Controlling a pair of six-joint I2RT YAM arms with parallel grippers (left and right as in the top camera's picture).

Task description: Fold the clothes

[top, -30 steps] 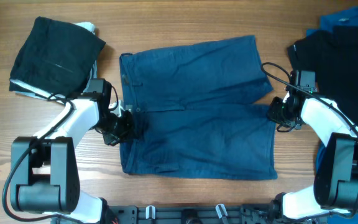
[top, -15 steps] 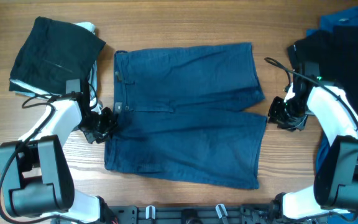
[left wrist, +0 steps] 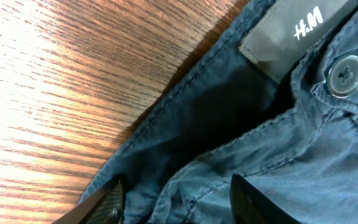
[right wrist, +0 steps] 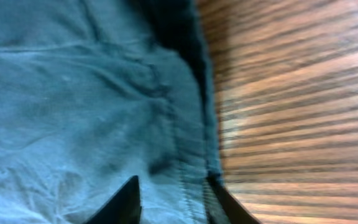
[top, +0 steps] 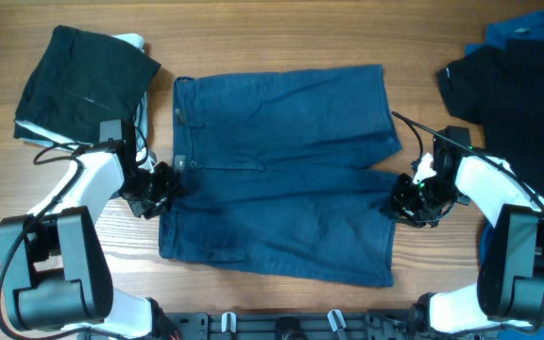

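Left tool, right tool, one navy shorts

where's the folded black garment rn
In the overhead view the folded black garment sits at upper left, beside the navy shorts, above the left gripper.

Wooden table, light-brown grain, bright sheen in both wrist views
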